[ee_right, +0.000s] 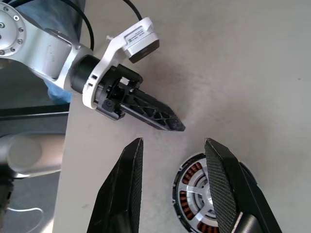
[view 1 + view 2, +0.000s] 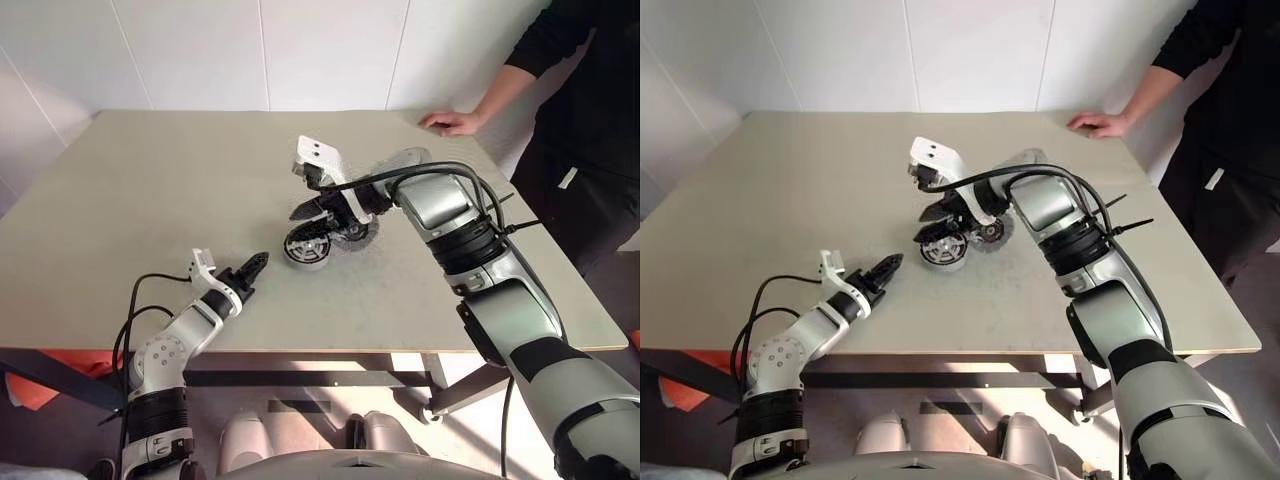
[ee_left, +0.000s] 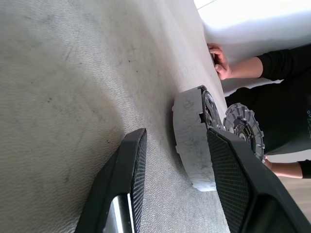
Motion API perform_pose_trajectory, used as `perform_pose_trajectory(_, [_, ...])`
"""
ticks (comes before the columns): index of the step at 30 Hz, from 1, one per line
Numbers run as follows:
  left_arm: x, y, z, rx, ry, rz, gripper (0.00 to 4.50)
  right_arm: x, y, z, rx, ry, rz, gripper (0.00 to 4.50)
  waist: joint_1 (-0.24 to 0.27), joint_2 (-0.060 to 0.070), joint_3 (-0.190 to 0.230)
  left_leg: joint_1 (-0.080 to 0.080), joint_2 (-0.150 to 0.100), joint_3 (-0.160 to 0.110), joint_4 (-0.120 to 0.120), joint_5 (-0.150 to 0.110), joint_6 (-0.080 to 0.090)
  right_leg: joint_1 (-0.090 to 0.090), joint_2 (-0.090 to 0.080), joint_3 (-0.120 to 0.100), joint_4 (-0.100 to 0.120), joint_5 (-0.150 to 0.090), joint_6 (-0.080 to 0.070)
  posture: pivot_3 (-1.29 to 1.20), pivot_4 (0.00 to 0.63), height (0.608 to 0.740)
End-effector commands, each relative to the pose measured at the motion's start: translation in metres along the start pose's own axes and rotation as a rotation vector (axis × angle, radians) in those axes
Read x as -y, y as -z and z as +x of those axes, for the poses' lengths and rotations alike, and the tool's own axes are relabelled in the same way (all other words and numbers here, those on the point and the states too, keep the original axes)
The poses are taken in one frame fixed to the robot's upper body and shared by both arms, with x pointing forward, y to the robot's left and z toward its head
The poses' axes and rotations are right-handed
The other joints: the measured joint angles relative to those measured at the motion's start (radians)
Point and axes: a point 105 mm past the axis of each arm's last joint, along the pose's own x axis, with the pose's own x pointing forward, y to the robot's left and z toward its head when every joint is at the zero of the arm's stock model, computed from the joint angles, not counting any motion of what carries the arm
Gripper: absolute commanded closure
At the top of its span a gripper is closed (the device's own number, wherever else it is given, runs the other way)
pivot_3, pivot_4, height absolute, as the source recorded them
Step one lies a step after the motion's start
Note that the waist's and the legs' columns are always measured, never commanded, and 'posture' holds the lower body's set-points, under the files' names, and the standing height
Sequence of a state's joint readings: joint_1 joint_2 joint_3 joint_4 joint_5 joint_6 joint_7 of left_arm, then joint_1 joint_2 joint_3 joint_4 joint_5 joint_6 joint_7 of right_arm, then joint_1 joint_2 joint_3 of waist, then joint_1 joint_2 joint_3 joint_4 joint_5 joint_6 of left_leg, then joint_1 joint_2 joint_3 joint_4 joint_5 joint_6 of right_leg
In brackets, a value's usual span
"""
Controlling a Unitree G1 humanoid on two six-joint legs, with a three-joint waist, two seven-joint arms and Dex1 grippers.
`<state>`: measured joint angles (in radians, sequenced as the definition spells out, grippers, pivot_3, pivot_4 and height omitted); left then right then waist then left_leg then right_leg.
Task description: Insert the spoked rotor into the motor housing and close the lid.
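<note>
Motor housing (image 1: 201, 194) flat on desk (image 2: 150, 190), rotor seemingly seated; right gripper (image 1: 172, 189) spread above — emptied. Lid (image 3: 243, 127) just beside, awaiting pickup. Left gripper (image 3: 175, 179) spread, idle nearby.

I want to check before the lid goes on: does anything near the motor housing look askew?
The lid looks askew: it seems to stand tilted beside the motor housing, perhaps leaning on it, not lying flat or seated on top. Nothing else stands out.

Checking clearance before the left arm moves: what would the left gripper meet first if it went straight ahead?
Probably the squat silver motor housing on the beige table, seen between the left gripper's open fingers; depth is uncertain.
</note>
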<state>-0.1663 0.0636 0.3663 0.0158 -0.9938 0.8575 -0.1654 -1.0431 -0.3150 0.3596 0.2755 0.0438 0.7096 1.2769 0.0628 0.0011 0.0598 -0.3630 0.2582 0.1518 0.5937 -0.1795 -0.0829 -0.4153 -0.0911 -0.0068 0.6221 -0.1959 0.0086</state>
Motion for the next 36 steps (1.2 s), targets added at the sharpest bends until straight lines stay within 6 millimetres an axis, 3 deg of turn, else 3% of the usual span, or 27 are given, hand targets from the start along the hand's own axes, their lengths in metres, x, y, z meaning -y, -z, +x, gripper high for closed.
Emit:
perform_pose_trajectory(1, [-0.006,-0.004,-0.002,-0.009,-0.03,0.027,2.41,0.01,-0.004,-0.003,0.079,0.082,-0.047,2.3,0.003,0.0,0.0,0.0,0.0,0.0,0.0,0.0,0.0,0.0,0.0,0.0,0.0,0.0,0.0,0.0,0.0,0.74])
perform_pose_trajectory(8, [-0.003,-0.008,0.001,-0.038,-0.022,0.07,2.41,0.026,0.03,-0.001,0.097,0.235,0.01,2.3,0.006,0.0,0.0,-0.001,0.0,0.0,0.0,0.001,-0.002,-0.001,0.0,0.0,0.001,0.0,0.0,0.0,0.0,0.74])
perform_pose_trajectory(11, [-0.004,-0.006,0.005,-0.058,-0.025,0.075,2.41,0.03,0.04,0.006,0.128,0.287,0.008,2.91,0.006,0.0,0.0,0.0,0.0,0.0,0.0,0.001,-0.002,-0.001,0.0,0.0,0.001,0.0,0.0,0.0,0.0,0.74])
perform_pose_trajectory(16, [-0.002,-0.006,0.006,-0.078,-0.021,0.091,2.41,0.034,0.049,0.018,0.143,0.325,0.033,4.48,0.007,0.0,0.0,-0.001,0.0,0.0,0.0,0.002,-0.003,-0.001,0.0,0.0,0.002,0.0,0.0,0.0,0.0,0.74])
perform_pose_trajectory(19, [-0.003,-0.007,0.004,-0.079,-0.026,0.096,2.41,0.034,0.059,0.028,0.138,0.327,0.08,4.48,0.006,0.0,0.0,-0.001,0.0,0.0,0.001,0.002,-0.003,-0.001,0.0,0.0,0.001,0.0,0.0,0.0,0.0,0.74])
perform_pose_trajectory(24, [-0.001,-0.013,0.002,-0.066,-0.026,0.105,2.41,0.022,0.121,0.062,0.006,0.356,0.194,4.48,0.005,0.001,-0.001,-0.001,0.0,-0.001,0.0,0.002,-0.003,-0.001,0.0,-0.001,0.001,0.0,0.0,0.0,0.0,0.74])
perform_pose_trajectory(26, [0.003,-0.015,0.002,-0.058,-0.019,0.111,2.41,0.017,0.128,0.068,-0.005,0.356,0.189,4.48,0.001,0.002,-0.003,0.0,0.0,0.0,0.0,0.002,-0.003,0.0,0.0,0.0,0.001,0.0,0.0,0.0,0.0,0.74])
perform_pose_trajectory(29, [0.001,-0.017,0.0,-0.055,-0.027,0.112,2.41,0.014,0.1,0.062,0.097,0.3,0.166,4.48,0.002,0.002,-0.003,0.013,0.0,-0.001,-0.002,0.002,-0.003,0.011,0.0,0.0,0.0,-0.004,0.006,0.0,0.0,0.74])
perform_pose_trajectory(32, [-0.003,-0.016,0.0,-0.061,-0.035,0.108,2.41,0.018,0.072,0.047,0.178,0.281,0.136,4.48,0.003,0.002,-0.002,0.013,-0.001,-0.001,-0.004,0.002,-0.003,0.011,0.0,0.0,-0.002,-0.005,0.008,0.0,0.0,0.74])
perform_pose_trajectory(36, [0.001,-0.015,0.002,-0.069,-0.021,0.125,2.41,0.024,0.021,0.009,0.327,0.301,0.112,4.48,0.007,0.002,-0.001,0.012,-0.001,-0.001,-0.005,0.002,-0.003,0.01,0.0,0.0,-0.003,-0.004,0.007,0.0,0.0,0.74])
